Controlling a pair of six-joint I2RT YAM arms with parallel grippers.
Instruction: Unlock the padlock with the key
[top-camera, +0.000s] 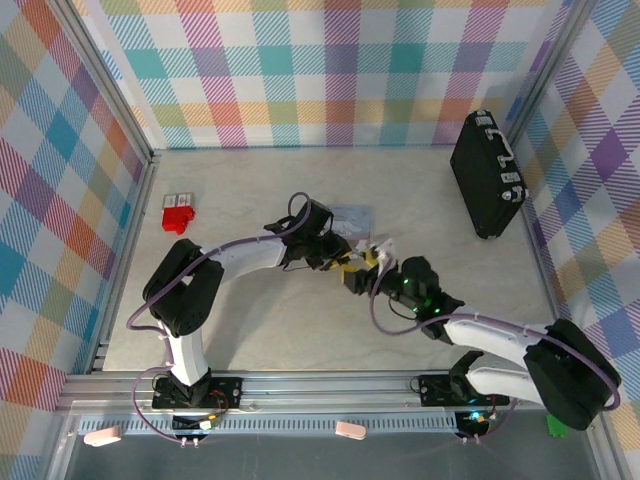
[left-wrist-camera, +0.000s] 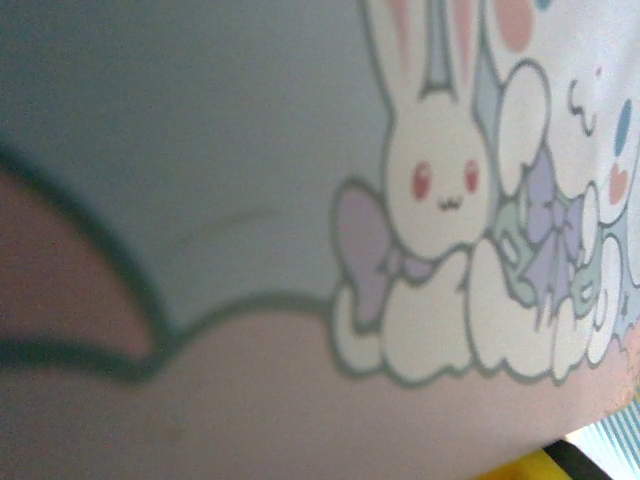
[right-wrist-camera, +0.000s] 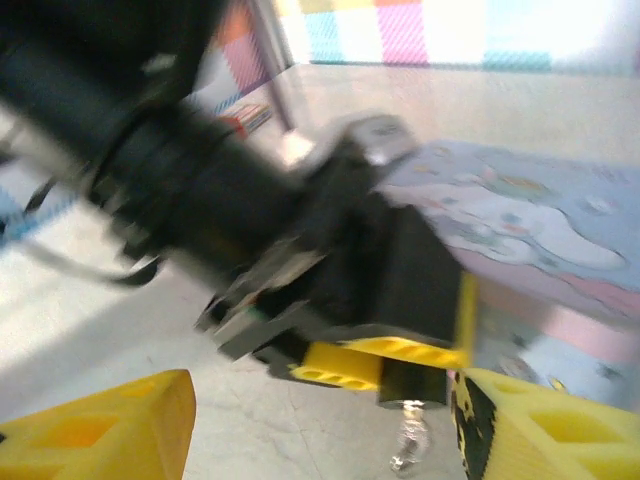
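Fingers of the right gripper stand wide apart, yellow, at the bottom corners of the right wrist view. Just beyond them the left gripper comes in from the left. Its jaws are narrow and seem pinched on the padlock, a tiny black body poking out below the yellow pad. A small silvery piece dangles beneath it. Motion blur smears all of this, so the shape of the silvery piece and any keyhole cannot be made out, and the grip itself is hard to read.

From above, the two grippers meet over the middle of the table, a little toward its right edge. The padlock is lost among the black and yellow parts there.

Just behind them lies the pale blue-grey tin, its lid printed with a white rabbit; the left wrist camera sees that lid very close and out of focus. Farther off, a small red block sits by the left edge. A black briefcase stands near the far right corner.
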